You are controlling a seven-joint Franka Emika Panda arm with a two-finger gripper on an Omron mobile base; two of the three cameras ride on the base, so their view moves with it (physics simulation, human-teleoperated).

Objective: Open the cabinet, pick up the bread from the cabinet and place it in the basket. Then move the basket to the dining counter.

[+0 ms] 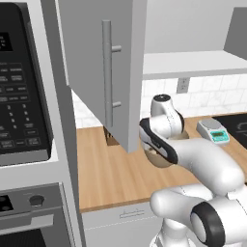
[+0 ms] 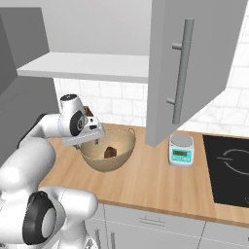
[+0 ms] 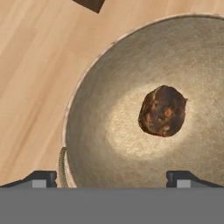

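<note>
My hand (image 3: 112,177) hangs just above the near rim of the basket (image 3: 87,131), fingers spread wide apart and holding nothing; in the hand view the two tips sit far from each other at the bottom, one outside the rim and one over the bowl. The bread (image 3: 162,110) lies below them on the basket's floor, near the middle, free of my fingers. From the right base view I see the same: my hand (image 2: 82,137) tipped down over the left edge of the basket (image 2: 121,155), the dark lump of bread (image 2: 110,152) resting inside.

The basket stands on the wooden bench (image 2: 146,180) in front of the white tiles. A small scale (image 2: 181,150) sits on the bench to its right, apart from it, and a black hob (image 2: 228,170) lies beyond that. Above and behind, the cabinet (image 2: 189,68) is open, its door swung out toward me, and the shelf I can see is bare.

So I judge the cabinet and bread steps done: the bread is in the basket and let go. What remains is carrying the basket to the dining counter. For that I need a hold on the basket itself, most likely by bringing my open fingers down astride the rim or a loop handle, closing firmly, then lifting it level so the bread does not roll out.
</note>
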